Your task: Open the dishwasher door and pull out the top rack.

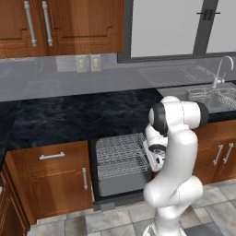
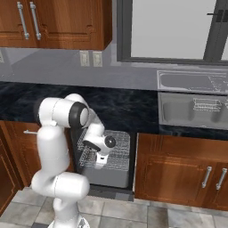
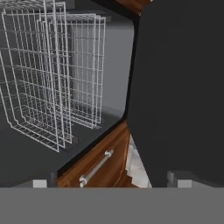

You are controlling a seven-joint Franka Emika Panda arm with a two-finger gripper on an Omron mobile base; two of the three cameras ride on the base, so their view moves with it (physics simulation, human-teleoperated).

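Showing thin wire-mesh top rack (image 1: 120,154) beside flat dark dishwasher door (image 3: 179,92)

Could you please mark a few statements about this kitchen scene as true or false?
1. The door is shut. False: it is open, and the wire racks show in the opening.
2. The end effector is open and holds nothing. True.
3. A faucet stands at the sink, to the right of the dishwasher. True.
4. The counter is white. False: it is dark, nearly black.
5. The cabinet left of the dishwasher has no handles. False: it carries silver bar handles.
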